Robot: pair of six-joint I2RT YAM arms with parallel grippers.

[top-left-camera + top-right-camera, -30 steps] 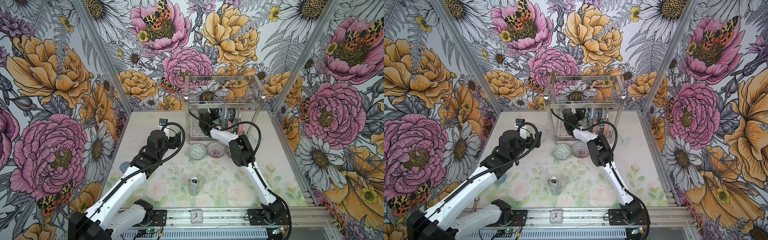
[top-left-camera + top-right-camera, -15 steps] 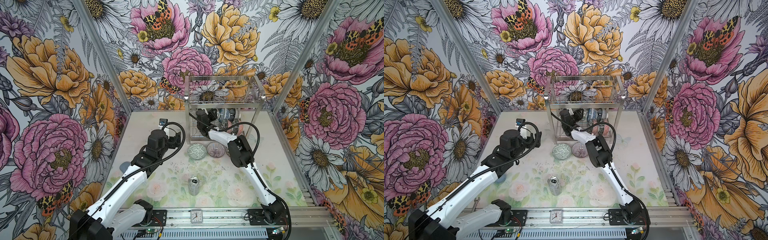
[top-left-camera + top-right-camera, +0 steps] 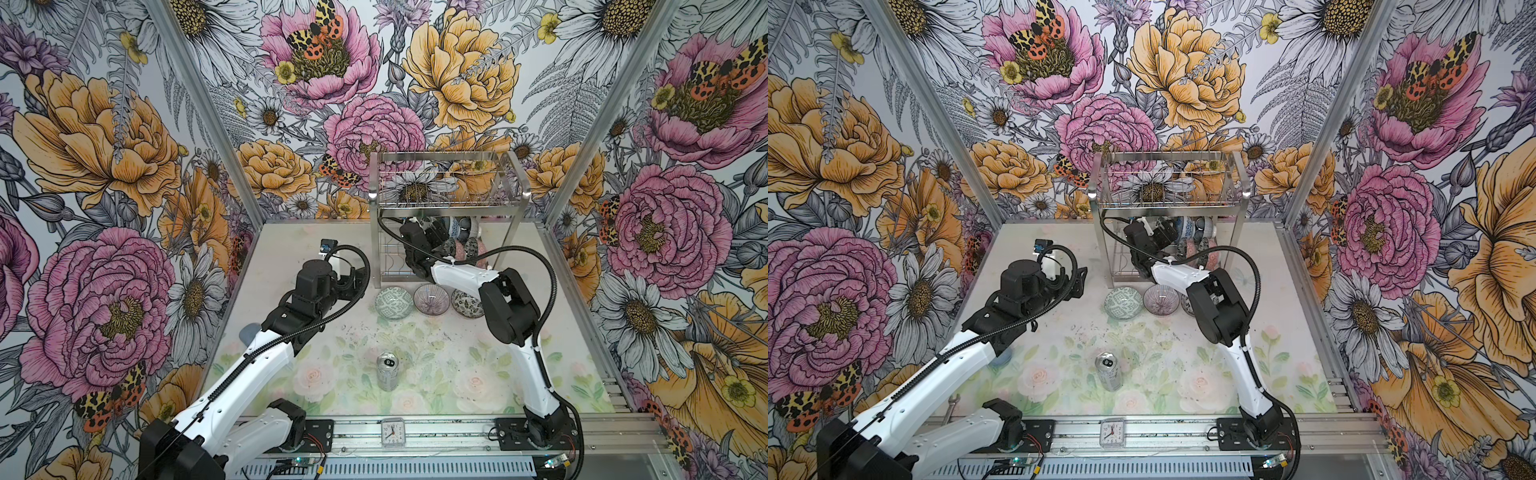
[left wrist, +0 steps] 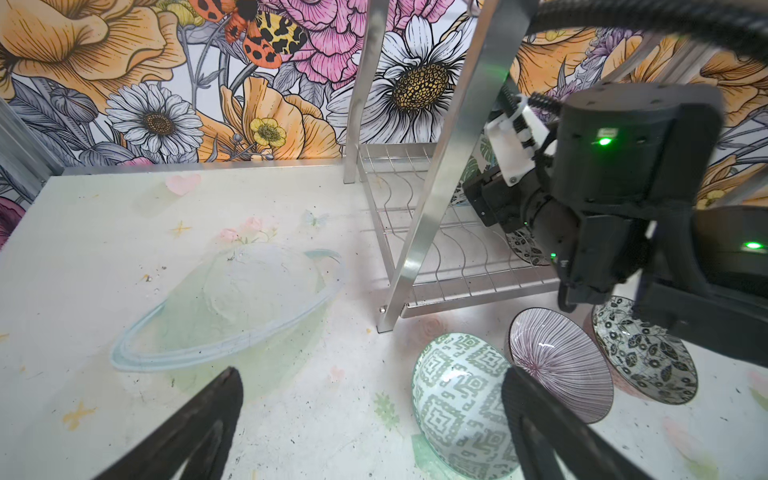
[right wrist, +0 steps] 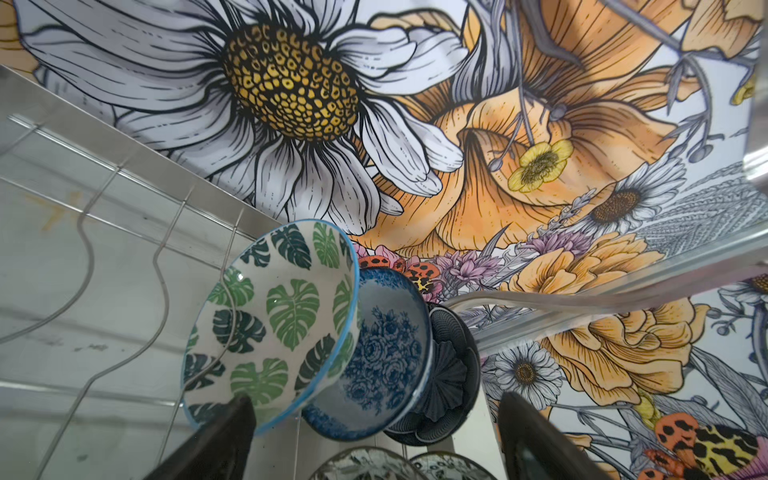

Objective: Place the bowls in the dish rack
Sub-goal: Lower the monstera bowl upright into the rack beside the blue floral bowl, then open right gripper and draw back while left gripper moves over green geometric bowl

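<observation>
A: On the dish rack point(image 4: 419, 232), bare steel: legs brushed, wires bright. The leaf-print bowl point(image 5: 282, 316) is glazed ceramic, glossy.
B: Same glaze on the green geometric bowl point(image 4: 457, 407), which shows a highlight. The tabletop point(image 4: 124, 257) is matt, printed, scuffed. The drink can point(image 3: 387, 371) is shiny metal. The right arm's shell point(image 3: 461, 276) is smooth white plastic; the cable conduit point(image 4: 665, 20) is ribbed black.

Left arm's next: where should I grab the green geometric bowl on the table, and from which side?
I'd pinch the rim of the green geometric bowl, one finger inside and one outside, coming down from above on the edge toward the left arm. It sits upright, mouth up, and the purple-lined bowl crowds its other side. The left gripper is open nearby.
</observation>
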